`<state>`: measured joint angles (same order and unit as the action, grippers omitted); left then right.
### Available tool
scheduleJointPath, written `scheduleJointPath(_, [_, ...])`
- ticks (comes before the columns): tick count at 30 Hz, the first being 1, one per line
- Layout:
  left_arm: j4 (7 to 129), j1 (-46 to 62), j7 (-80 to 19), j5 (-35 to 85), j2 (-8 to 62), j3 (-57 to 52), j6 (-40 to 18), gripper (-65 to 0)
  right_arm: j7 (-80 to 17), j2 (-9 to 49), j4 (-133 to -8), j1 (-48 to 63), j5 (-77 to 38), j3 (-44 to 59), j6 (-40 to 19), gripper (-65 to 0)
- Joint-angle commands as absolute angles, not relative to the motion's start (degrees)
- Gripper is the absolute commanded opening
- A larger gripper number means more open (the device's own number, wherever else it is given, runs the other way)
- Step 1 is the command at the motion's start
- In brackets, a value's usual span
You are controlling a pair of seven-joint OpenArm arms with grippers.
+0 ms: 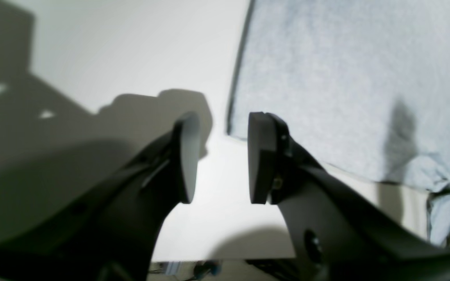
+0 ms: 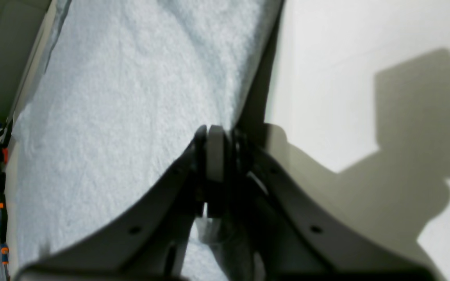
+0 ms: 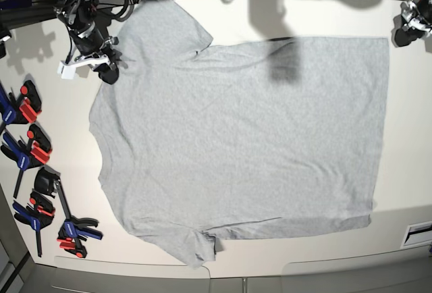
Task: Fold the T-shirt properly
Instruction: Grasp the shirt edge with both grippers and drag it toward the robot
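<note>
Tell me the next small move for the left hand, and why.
Probably ease the left hand sideways over the T-shirt's corner and close. It is open beside the hem corner, over bare table, holding nothing, while the right hand already looks shut on the shirt's edge. A fold likely needs both ends held.

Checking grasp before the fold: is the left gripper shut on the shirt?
No: the left gripper is open over bare table, beside the shirt.

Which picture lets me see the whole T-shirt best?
The base view: the whole grey T-shirt lies spread flat on the white table, both sleeves showing. The left wrist view shows only one corner past the open left gripper. The right wrist view shows blurry cloth at the closed right gripper.
</note>
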<state>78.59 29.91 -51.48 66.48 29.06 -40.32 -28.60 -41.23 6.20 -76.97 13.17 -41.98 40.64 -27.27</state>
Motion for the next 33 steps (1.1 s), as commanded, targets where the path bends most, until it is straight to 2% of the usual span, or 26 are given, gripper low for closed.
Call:
scheduleJointPath(1, [78.13,29.30,-51.05,67.83,30.33,-40.86,-29.21,-44.2,-42.35,6.33,-77.08,13.34,-42.15,40.75,-26.81,-65.0])
scheduleJointPath(6, [75.40,28.36,-51.29,68.64,30.33,-40.71,-29.19,-37.6,-42.37,6.33,-77.08,13.32,-42.13,40.75,-26.79,-65.0])
scheduleJointPath(24, [75.33,25.23,-52.75,67.59,26.39,-32.01,-29.17,-37.8,-42.50,6.33,-77.08,13.34,-42.15,40.75,-26.81,-65.0])
scheduleJointPath(26, [75.33,25.23,-52.71,67.59,26.37,-32.03,-29.19,-41.6,-42.50,6.33,-77.08,13.32,-42.17,40.75,-26.81,-65.0])
scheduleJointPath(27, [75.33,25.23,-52.69,67.57,26.41,-32.05,-29.19,-46.8,-42.50,6.33,-77.08,13.32,-42.15,40.75,-26.81,-65.0])
scheduleJointPath(29, [75.35,25.23,-51.99,67.57,26.44,-32.10,-29.21,-62.3,-42.52,6.33,-77.08,13.34,-42.15,40.75,-26.79,-65.0])
scheduleJointPath(30, [75.35,25.23,-50.98,67.53,26.44,-32.10,-29.21,-65.0,-42.61,6.33,-77.08,13.34,-42.15,40.75,-26.79,-65.0])
scheduleJointPath(33, [75.35,25.21,-49.06,66.28,26.70,-32.16,-29.23,-65.0,-43.59,6.35,-77.12,13.37,-42.15,40.75,-26.81,-65.0])
